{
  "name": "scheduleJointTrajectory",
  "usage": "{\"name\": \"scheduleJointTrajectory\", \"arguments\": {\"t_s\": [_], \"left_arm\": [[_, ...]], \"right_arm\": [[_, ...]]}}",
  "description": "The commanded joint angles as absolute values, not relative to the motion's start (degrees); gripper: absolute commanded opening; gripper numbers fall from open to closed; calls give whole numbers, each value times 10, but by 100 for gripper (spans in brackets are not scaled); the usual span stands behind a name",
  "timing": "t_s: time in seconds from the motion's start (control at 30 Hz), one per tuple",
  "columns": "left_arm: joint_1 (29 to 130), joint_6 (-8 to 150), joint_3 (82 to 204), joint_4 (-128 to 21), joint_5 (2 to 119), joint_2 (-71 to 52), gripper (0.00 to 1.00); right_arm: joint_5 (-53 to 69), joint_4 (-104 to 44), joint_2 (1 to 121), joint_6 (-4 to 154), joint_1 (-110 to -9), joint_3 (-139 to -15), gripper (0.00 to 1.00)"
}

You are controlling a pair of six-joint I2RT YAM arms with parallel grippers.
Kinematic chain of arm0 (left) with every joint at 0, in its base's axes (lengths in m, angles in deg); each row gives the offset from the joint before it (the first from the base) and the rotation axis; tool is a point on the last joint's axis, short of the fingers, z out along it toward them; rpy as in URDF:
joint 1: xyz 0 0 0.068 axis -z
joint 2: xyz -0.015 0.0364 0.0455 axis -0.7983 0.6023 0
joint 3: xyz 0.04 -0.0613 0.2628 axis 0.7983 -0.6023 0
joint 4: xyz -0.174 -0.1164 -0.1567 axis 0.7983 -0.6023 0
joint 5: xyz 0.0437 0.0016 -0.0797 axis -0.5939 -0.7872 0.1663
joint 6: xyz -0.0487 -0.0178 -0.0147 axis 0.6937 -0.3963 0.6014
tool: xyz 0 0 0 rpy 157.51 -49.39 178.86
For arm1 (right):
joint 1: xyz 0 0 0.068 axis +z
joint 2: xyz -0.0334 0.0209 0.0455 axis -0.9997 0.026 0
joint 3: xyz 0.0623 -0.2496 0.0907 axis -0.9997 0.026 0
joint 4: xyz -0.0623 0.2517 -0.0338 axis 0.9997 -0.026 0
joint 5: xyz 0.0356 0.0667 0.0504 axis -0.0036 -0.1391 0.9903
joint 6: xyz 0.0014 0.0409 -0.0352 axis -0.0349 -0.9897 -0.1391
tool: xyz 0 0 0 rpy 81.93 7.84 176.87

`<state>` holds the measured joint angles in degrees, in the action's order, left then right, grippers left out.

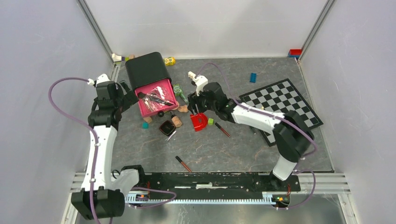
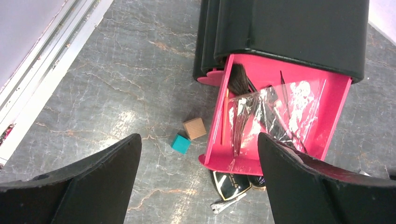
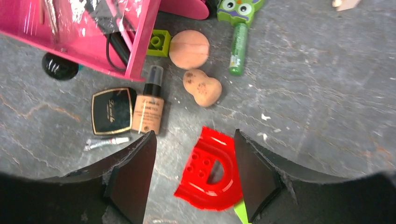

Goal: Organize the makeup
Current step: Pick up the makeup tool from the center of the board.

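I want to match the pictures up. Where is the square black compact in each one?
Top external: compact mid-table, just below the pink drawer.
Left wrist: compact at bottom, by the drawer's front edge.
Right wrist: compact left of centre, beside the beige bottle.
Shared landmark: the pink drawer.

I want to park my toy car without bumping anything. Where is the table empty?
Bare table lies near the front, between the lone dark tube and the checkerboard, and at the back between the blue brick and the corner bricks. It is crowded in front of the pink drawer, around the compact and red piece.
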<state>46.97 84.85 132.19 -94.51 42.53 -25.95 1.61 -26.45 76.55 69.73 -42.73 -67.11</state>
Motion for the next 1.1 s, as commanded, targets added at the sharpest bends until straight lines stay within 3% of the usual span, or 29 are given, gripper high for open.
{"name": "scheduleJointTrajectory", "arguments": {"t_s": [0.0, 0.27, 0.7, 1.07], "left_arm": [[469, 846, 1280, -941, 418, -312, 100], [469, 849, 1246, -935, 413, -336, 100], [469, 853, 1242, -929, 431, -324, 100], [469, 852, 1242, -927, 430, -324, 100]], "right_arm": [[72, -258, 835, 640, -445, -745, 68], [86, -243, 935, 525, -466, -804, 68], [158, -193, 1024, 464, -478, -848, 64], [163, -188, 1031, 458, -482, -834, 39]]}}
